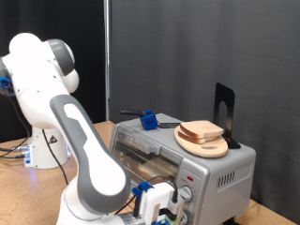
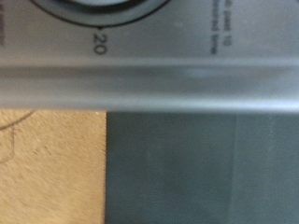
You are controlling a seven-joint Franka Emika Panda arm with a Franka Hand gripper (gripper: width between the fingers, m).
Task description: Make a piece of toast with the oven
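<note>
While your tool [image 1: 165,208] sits low at the bottom centre of the exterior view, right in front of the oven [image 1: 184,159] near its knob panel, treat this as knob work, not bread work. That's my read: the wrist view shows the grey front panel very close, w/ a dial edge [image 2: 93,7] and a printed "20" [image 2: 101,39] just beside it, so the fingers look to be at or next to a timer-type dial.

Can't tell if the tool is open or closed; the fingers are hidden behind blue and white parts in the exterior view, and the wrist view shows no fingertips at all. Nothing is visibly held.

The piece of toast [image 1: 201,130] is on top of the oven, right of centre, on a round wooden plate [image 1: 202,146]. It isn't inside. Looks like two slices stacked there, but I can't separate them cleanly.

To do this well:
- Keep the approach square to the panel, so the fingers straddle the knob evenly, not off one side.
- Turn about the knob's own axis; avoid pushing sideways, since the oven is light and may slide on the worktop [image 1: 11,152].
- Watch the printed numbers in the wrist view for setting.
- Keep the elbow clear of the plate above; a bump could tip the bread off.
</note>
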